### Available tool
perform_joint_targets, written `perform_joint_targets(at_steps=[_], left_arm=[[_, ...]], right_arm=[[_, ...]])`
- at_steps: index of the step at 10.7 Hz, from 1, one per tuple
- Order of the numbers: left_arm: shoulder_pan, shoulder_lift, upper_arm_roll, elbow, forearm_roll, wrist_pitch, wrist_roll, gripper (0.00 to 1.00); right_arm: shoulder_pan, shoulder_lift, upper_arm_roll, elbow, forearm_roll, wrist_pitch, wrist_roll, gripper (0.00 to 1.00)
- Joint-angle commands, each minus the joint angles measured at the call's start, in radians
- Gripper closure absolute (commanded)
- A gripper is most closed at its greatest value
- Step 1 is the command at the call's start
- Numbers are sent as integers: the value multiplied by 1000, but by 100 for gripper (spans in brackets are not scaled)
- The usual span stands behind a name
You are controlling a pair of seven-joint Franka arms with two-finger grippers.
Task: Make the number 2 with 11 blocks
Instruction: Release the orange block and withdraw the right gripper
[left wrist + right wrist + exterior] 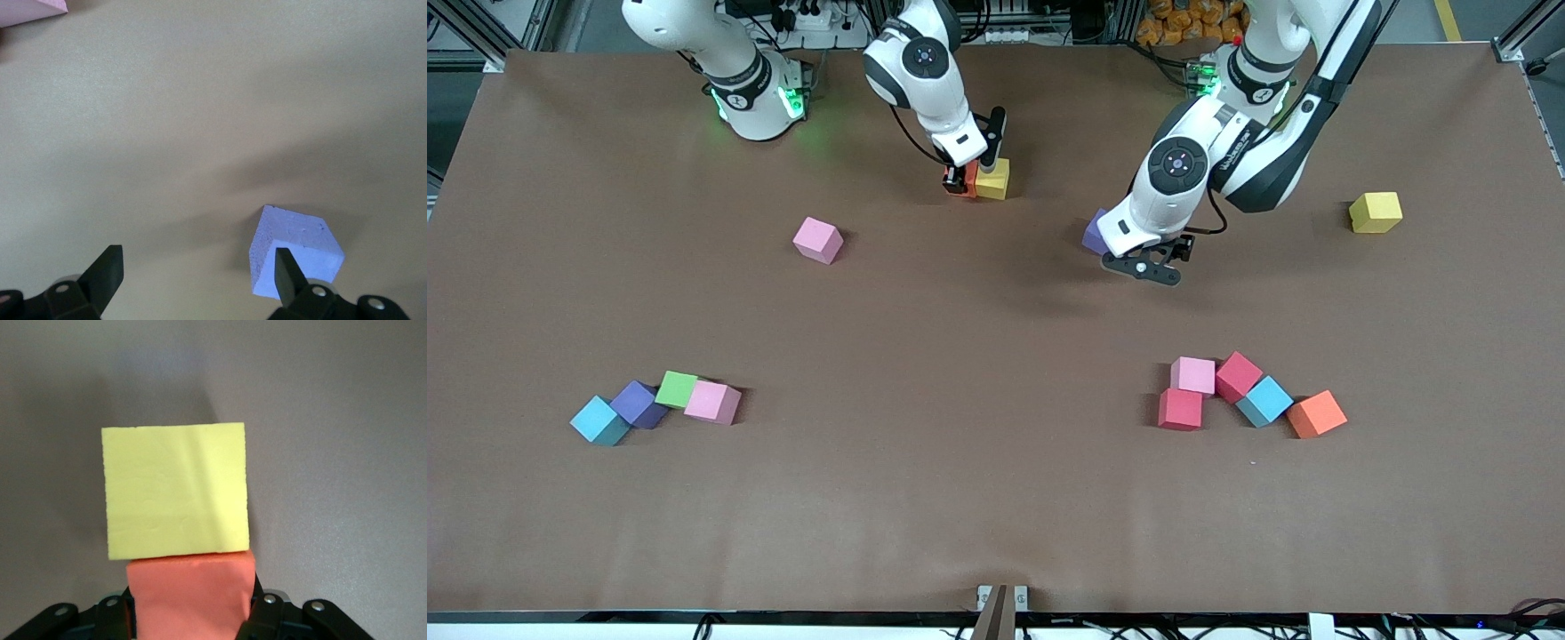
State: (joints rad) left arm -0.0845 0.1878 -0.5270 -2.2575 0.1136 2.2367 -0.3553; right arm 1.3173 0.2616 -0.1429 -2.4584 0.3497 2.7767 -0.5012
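We see a wide bare stretch of the brown paper-covered desk (996, 498) through its middle and along the edge nearest the front camera, with blocks gathered in clusters toward each end. No digit is formed yet.

Toward the right arm's end, a row of four matte foam cubes touches corner to corner: a light blue cube (600, 420), a purple cube (639, 404), a green cube (677, 389) and a pink cube (712, 402). Farther from the camera, a lone pink cube (818, 240) sits well apart from them.

Toward the left arm's end, a second cluster holds a pink block (1193, 375), a red block (1180, 409), a tilted red block (1238, 375), a blue block (1264, 401) and an orange block (1317, 414). A yellow cube (1375, 212) lies alone near that end's edge.

The right arm reaches down near its base; the right tool (966, 180) is clenched on an orange-red foam cube (190, 600), pressed against a second yellow cube (177, 491) on the desk.

The left arm bends low over the desk; the left tool (197, 277) hangs released, fingers spread wide, one finger (287, 273) just beside a pale purple foam cube (297, 257) lying on the desk, not gripped.
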Motion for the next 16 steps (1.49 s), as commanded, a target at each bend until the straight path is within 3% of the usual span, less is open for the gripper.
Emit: perform_joint_targets(at_steps=[1, 2, 3, 4, 11, 16], left_arm=[[2, -13, -5, -8, -26, 15, 18, 0], [-6, -14, -5, -2, -28, 15, 16, 0], [-6, -25, -5, -2, -29, 9, 18, 0], [2, -27, -5, -2, -32, 7, 18, 0], [3, -21, -5, 19, -54, 7, 18, 0], [3, -24, -5, 19, -55, 7, 18, 0]], right_arm=[[34, -15, -11, -25, 17, 34, 4, 99], [36, -13, -11, -25, 15, 34, 3, 86], [34, -7, -11, -24, 15, 34, 4, 33], [34, -7, -12, -24, 15, 34, 4, 0], [16, -39, -12, -25, 14, 5, -22, 0], [-81, -191, -17, -24, 14, -172, -95, 0]])
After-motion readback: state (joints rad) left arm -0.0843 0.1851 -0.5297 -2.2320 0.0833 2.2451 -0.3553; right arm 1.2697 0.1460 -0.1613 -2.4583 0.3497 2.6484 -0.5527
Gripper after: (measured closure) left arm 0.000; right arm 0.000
